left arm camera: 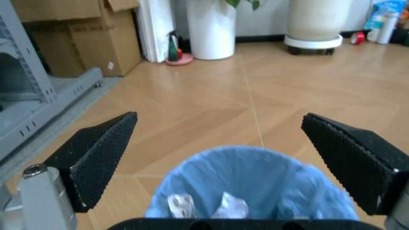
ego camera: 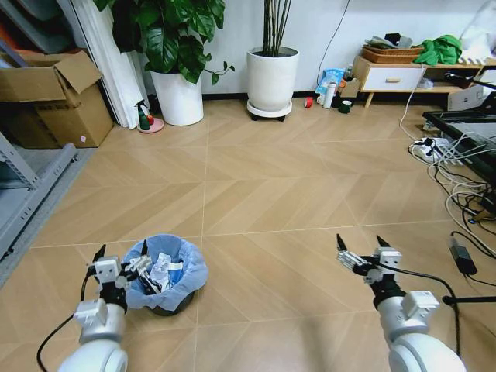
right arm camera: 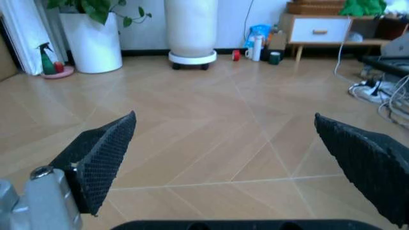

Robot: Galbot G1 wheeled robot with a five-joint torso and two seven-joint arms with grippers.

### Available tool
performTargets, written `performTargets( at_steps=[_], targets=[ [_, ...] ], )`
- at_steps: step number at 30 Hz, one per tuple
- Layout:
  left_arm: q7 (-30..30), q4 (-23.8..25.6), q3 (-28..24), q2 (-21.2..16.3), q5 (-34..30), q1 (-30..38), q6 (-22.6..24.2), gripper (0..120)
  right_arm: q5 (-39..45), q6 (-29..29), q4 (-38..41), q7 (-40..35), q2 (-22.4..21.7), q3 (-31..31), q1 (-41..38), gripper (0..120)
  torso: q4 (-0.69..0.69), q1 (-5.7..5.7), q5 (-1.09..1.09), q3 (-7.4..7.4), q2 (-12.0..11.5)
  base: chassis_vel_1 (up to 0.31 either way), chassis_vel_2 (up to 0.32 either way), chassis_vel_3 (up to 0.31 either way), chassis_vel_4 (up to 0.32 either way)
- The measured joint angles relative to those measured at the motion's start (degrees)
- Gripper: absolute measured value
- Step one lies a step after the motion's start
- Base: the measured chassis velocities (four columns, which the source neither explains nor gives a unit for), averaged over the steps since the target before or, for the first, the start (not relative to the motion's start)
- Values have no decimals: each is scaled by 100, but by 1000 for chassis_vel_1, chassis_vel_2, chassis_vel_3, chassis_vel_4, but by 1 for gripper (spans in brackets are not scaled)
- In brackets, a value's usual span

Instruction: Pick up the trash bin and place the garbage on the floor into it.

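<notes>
The trash bin [ego camera: 164, 275], small, dark and lined with a crinkly light-blue bag, stands on the wooden floor at the near left. Crumpled white garbage [ego camera: 161, 270] lies inside it. My left gripper [ego camera: 122, 250] is open well above the bin, still short of it. In the left wrist view the bin [left arm camera: 255, 177] sits low between the spread fingers [left arm camera: 96, 153], with white scraps [left arm camera: 230, 206] inside. My right gripper [ego camera: 360, 242] hangs open over bare floor at the near right, and the right wrist view shows nothing between that gripper's [right arm camera: 223, 116] fingers.
Two big white planters [ego camera: 178, 97] [ego camera: 272, 77] stand by the far wall, with a green spray bottle [ego camera: 142, 116] beside the left one. Cardboard boxes [ego camera: 58, 101] and a grey shelf [ego camera: 31, 186] line the left. Cables and a power strip [ego camera: 434, 151] lie right. Small items [ego camera: 329, 93] sit by the cabinet [ego camera: 391, 77].
</notes>
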State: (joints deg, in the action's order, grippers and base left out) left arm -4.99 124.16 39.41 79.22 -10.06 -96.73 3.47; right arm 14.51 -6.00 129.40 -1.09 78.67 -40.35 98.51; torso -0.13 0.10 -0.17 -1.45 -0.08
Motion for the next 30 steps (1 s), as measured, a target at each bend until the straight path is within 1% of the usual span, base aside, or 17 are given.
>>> performTargets(
  at_steps=[6, 10, 14, 19, 30],
  targets=[
    [105, 202, 13, 109, 86, -173, 12, 100, -161, 122, 215, 69, 198, -47, 209, 100, 0, 0, 0, 0, 0, 0, 0, 0, 0],
    [99, 351, -148, 111, 85, -222, 184, 100, -381, 283, 278, 165, 385, -201, 344, 100, -1, 0, 0, 0, 0, 0, 0, 0, 0],
    [102, 366, -266, 112, -17, -229, 116, 100, -361, 333, 402, 215, 471, -298, 470, 100, 0, 0, 0, 0, 0, 0, 0, 0, 0],
    [86, 435, -326, 115, -19, -241, 142, 100, -310, 351, 534, 221, 517, -330, 532, 100, 0, 0, 0, 0, 0, 0, 0, 0, 0],
    [60, 442, -331, 114, -9, -240, 173, 100, -314, 351, 543, 209, 515, -330, 530, 100, 0, 0, 0, 0, 0, 0, 0, 0, 0]
  ],
)
